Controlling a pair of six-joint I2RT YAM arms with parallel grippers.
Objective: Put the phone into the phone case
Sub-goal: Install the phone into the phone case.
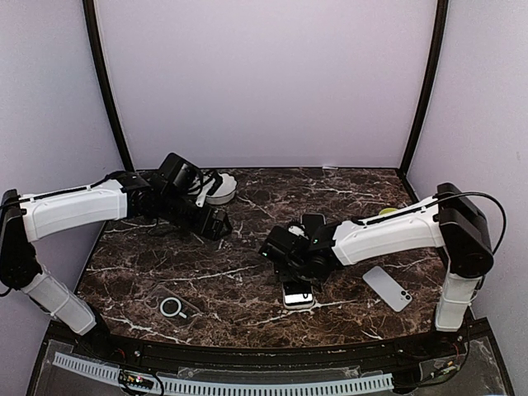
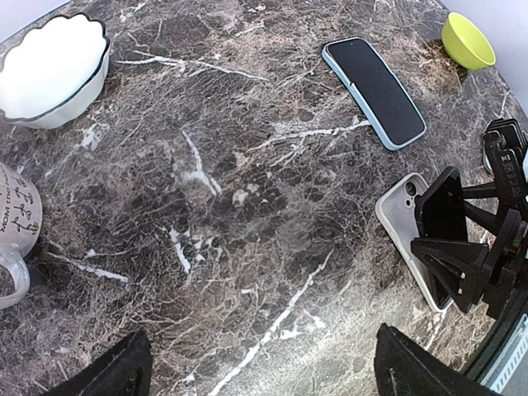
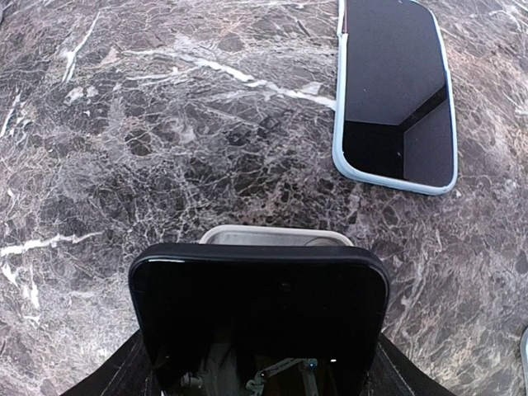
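My right gripper [image 3: 260,381] is shut on a black phone [image 3: 260,313], gripping its long sides, screen facing the camera. The phone is tilted, its far end just above a whitish phone case [image 3: 276,236] lying open side up on the marble table. The left wrist view shows the same phone [image 2: 443,235] standing steeply over the case [image 2: 398,216]. From above, the right gripper [image 1: 290,260] hides most of the phone, and the case [image 1: 298,294] pokes out near the front edge. My left gripper [image 2: 264,378] hangs open over bare marble at the back left [image 1: 216,224].
A phone in a light blue case [image 3: 396,91] lies screen up beyond the whitish case. A grey phone [image 1: 388,287] lies face down at the right. A clear case with a ring [image 1: 173,308] sits front left. A white bowl [image 2: 49,70], a mug [image 2: 12,223] and a yellow-green bowl [image 2: 468,40] stand near the back.
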